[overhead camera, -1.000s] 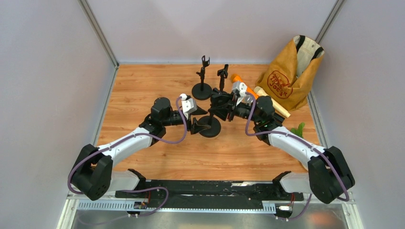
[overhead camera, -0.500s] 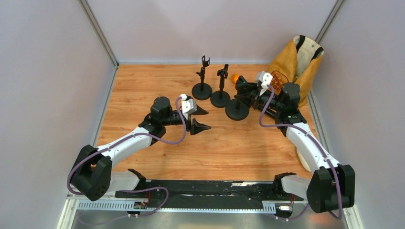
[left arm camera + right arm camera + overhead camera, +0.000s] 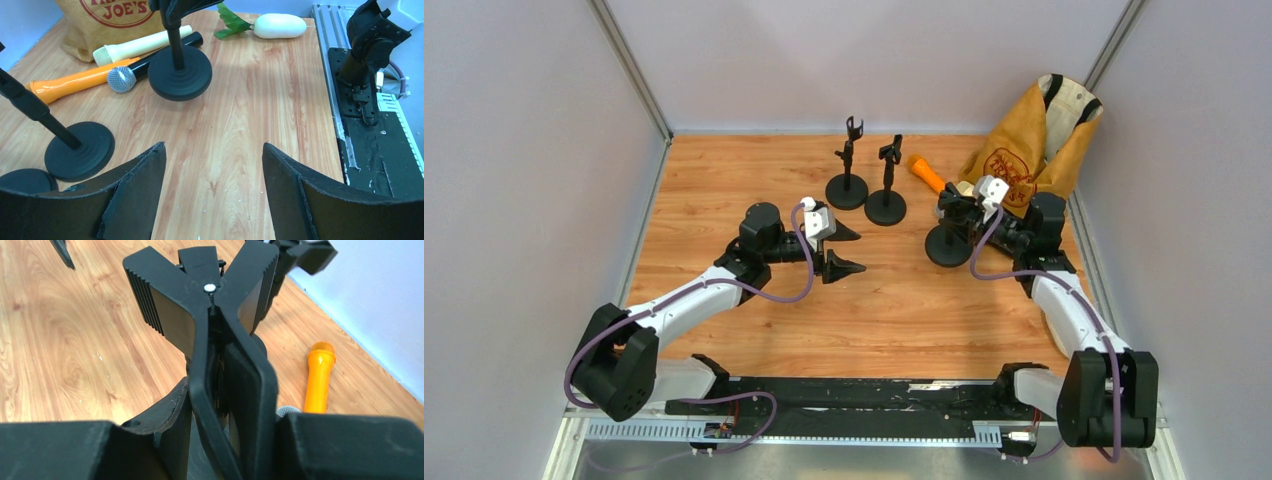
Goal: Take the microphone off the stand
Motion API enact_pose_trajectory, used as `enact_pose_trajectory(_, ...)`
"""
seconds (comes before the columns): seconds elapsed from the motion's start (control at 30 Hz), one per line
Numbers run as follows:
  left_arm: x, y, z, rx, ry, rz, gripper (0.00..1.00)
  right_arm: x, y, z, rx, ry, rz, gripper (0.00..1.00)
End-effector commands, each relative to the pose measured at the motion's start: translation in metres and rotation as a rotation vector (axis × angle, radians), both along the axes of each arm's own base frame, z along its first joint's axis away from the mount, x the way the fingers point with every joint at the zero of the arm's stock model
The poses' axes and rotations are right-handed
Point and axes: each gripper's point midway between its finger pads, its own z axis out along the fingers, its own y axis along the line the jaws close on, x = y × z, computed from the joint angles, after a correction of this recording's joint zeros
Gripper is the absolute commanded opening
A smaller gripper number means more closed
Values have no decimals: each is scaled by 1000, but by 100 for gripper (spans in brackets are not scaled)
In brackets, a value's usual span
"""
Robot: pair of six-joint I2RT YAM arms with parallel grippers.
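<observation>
Wide wooden tabletop (image 3: 724,180) in play, with the brown paper bag (image 3: 1036,150) slumped in the far right corner. The left hand (image 3: 861,251) hovers mid-table, jaws spread wide with nothing between them. Over on the right, the right hand (image 3: 959,212) is clamped tight on the upper part of the stand (image 3: 948,247), and its wrist view shows the fingers pinching the sprung clip (image 3: 210,315). That clip looks empty, with no microphone in it! Two spare stands (image 3: 866,198) wait near the far edge, also bare. So where are the microphones? Down on the tabletop beside the bag. The black microphone (image 3: 125,77), silver grille showing, lies just beside the stand's round base, part of its barrel hidden behind it. The cream microphone (image 3: 140,46) and the orange microphone (image 3: 927,172) lie alongside. Which one came from this stand cannot be told. As a judgement, any of them should be a stiff, fairly light cylinder, with a smooth barrel that could roll or slip. The best hold is across the middle of the barrel, well clear of the mesh grille, which may dent. The stand looks bottom-heavy, so it should stay upright once released.
</observation>
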Motion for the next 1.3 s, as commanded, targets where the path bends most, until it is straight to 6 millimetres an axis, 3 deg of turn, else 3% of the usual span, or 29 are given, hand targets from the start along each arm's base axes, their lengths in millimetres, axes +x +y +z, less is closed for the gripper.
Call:
enact_pose_trajectory(0.0, -3, -4, 22, -39, -76, -33, 77, 11, -15, 7, -14, -104, 39, 0)
enact_pose_trajectory(0.3, -2, -4, 19, -36, -76, -32, 78, 22, -29, -19, -4, -79, 47, 0)
enact_pose_trajectory(0.87, -1, -4, 18, -33, -74, -33, 79, 44, -38, -42, -29, -51, 3, 3)
enact_pose_trajectory(1.0, -2, -4, 19, -35, -78, -33, 79, 48, -47, -47, -51, -15, -18, 22)
enact_pose_trajectory(1.1, -2, -4, 21, -32, -90, -34, 79, 49, -61, -43, -49, -8, -33, 53)
enact_pose_trajectory(1.2, -1, -2, 24, -11, -107, -32, 79, 45, -77, -37, -64, -2, -49, 76)
enact_pose_trajectory(1.27, 0, 0, 26, 12, -127, -27, 79, 41, -86, -34, -81, 7, -51, 98)
